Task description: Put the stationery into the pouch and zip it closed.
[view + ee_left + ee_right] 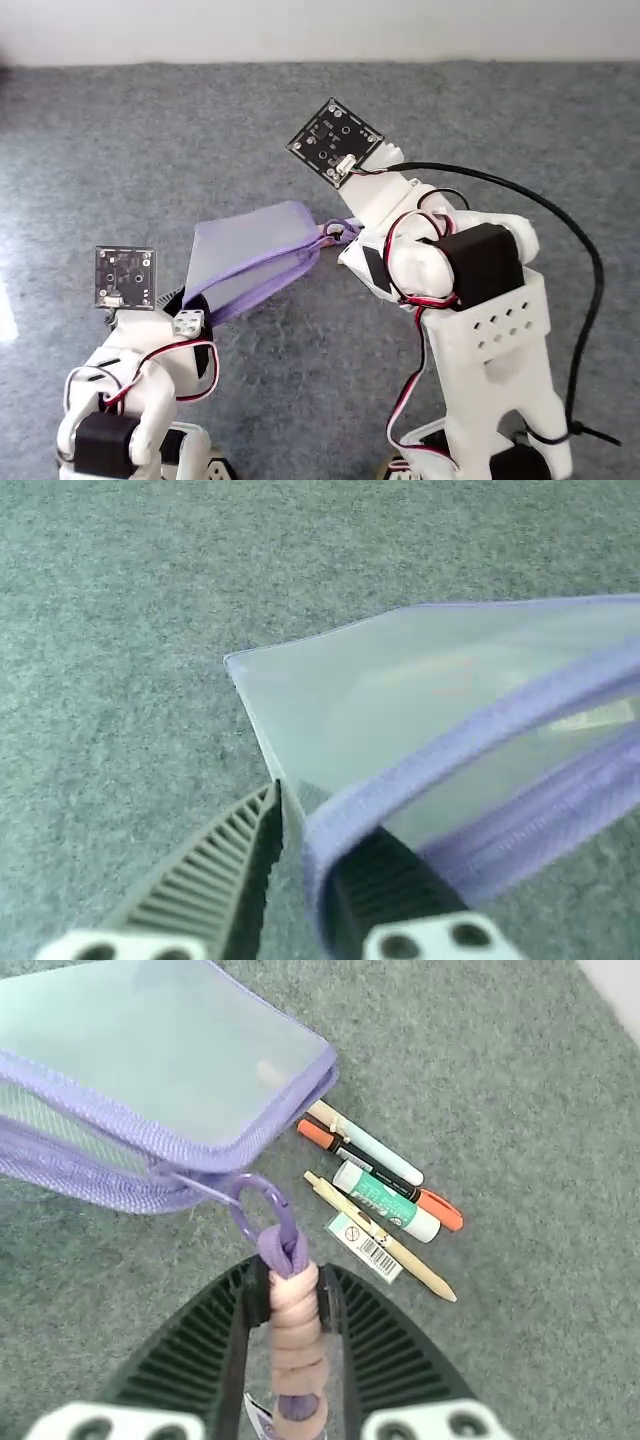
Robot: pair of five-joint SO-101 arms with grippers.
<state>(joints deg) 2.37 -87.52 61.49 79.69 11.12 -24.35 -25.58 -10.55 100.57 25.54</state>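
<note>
left pincer [300, 825] clamped, right pincer [290, 1272] clamped

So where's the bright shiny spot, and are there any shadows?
High view: a bright patch on the grey mat at the picture's left edge. Left wrist view: a pale sheen on the clear pouch. Right wrist view: only faint, soft shadows beside the pens.

From my seat, the pouch [250, 255] strung between both arms blocks the middle. The pens [380, 1200] lie bunched just beside its corner, with small gaps between some of them. The bare tabletop [110, 140] beyond leaves passing room.
</note>
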